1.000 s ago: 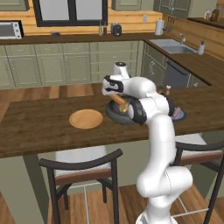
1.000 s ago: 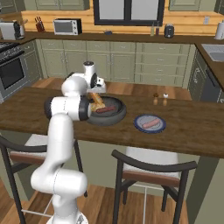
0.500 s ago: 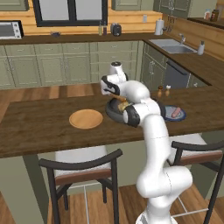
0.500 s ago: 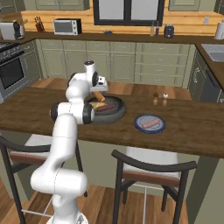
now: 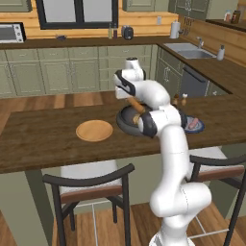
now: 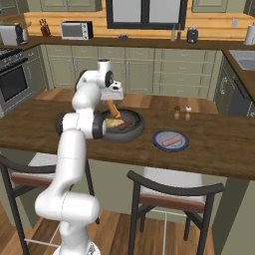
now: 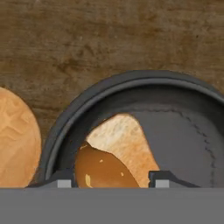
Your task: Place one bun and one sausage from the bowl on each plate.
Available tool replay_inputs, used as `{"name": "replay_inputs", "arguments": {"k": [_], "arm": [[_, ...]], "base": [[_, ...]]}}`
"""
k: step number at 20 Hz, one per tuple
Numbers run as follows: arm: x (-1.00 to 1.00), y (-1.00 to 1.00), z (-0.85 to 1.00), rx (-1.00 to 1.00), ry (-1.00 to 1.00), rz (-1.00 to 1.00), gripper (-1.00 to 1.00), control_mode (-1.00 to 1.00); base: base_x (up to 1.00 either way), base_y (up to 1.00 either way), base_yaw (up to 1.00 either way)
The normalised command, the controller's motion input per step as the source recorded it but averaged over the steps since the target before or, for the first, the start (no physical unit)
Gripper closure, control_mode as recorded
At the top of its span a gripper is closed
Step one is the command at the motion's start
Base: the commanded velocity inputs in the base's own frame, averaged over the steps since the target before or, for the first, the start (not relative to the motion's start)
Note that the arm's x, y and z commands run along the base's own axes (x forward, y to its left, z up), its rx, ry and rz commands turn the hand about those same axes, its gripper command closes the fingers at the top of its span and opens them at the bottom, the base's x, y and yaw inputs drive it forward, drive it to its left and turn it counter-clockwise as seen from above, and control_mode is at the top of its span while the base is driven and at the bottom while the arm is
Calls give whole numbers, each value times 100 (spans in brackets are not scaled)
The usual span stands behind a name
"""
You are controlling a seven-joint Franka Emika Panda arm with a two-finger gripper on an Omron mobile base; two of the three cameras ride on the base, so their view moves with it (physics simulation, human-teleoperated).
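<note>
The tan plate [image 5: 94, 130] lies flat on the wooden counter [image 5: 38, 139], left of the bowl [image 5: 126, 121] and apart from it; in the hand view its edge [image 7: 15, 140] shows at the left, separated from the bowl's rim [image 7: 65, 127] by a strip of bare wood. The dark bowl [image 6: 127, 130] sits near the middle of the counter [image 6: 219, 149]. Above it hangs the gripper [image 6: 112, 102], with a golden-tan bun [image 6: 112, 107] held at a slant between its fingers, lifted above the bowl's floor. In the hand view that bun [image 7: 105, 170] fills the gap between the two dark fingertips [image 7: 161, 179], which stand at a middling width, one on each side of it, closed on it. Beneath it a paler bun [image 7: 124, 140] lies on the bowl's floor. A dark sausage [image 6: 128, 123] rests in the bowl too. Further right, near the counter's front edge, the bluish plate [image 6: 170, 141] carries a pink sausage [image 6: 169, 142].
</note>
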Motion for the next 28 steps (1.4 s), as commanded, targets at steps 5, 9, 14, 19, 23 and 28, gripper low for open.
{"name": "replay_inputs", "arguments": {"k": [5, 9, 14, 19, 23, 28], "arm": [[-100, -65, 15, 10, -21, -7, 100, -100], [-100, -71, 31, 5, -27, -11, 100, -100], [-74, -100, 11, 0, -5, -26, 100, -100], [0, -100, -1, 1, 2, -30, 100, -100], [37, -94, 0, 8, 9, -26, 100, -100], [61, -68, -8, 14, 13, -19, 100, -100]], "base": [[0, 0, 0], [0, 0, 0], [0, 0, 0], [0, 0, 0], [0, 0, 0], [0, 0, 0]]}}
